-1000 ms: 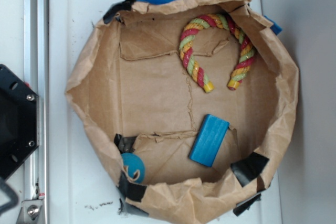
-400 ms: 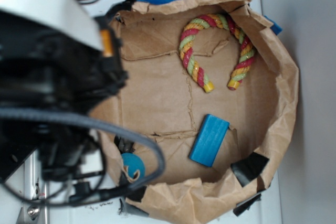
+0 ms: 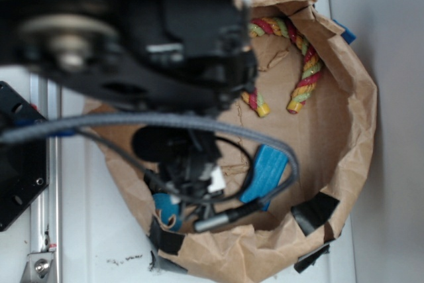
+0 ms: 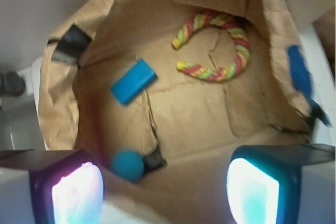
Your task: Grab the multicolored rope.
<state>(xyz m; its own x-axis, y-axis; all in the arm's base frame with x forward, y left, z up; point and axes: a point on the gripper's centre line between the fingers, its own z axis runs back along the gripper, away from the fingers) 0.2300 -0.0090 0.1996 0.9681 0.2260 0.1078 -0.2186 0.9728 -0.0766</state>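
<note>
The multicolored rope (image 4: pixel 226 51) lies curled in a horseshoe on the floor of the brown paper bin (image 4: pixel 58 103), far from me in the wrist view. In the exterior view the rope (image 3: pixel 306 71) shows at the upper right, its left half hidden behind my arm. My gripper (image 4: pixel 165 192) hangs high over the bin's near wall, open, with nothing between its two glowing fingers (image 4: pixel 76 195). The gripper itself is blurred and buried in the arm's bulk in the exterior view.
A blue block (image 4: pixel 133 81) lies on the bin floor, partly hidden by a cable in the exterior view (image 3: pixel 268 170). A teal ball (image 4: pixel 127 165) sits by black tape at the near wall. The grey braided cable (image 3: pixel 165 122) loops across. A black mount (image 3: pixel 20 164) stands left.
My arm has swung in from the left and now covers the bin's upper left and middle, hiding half the rope. Rope, block and ball have not moved.
</note>
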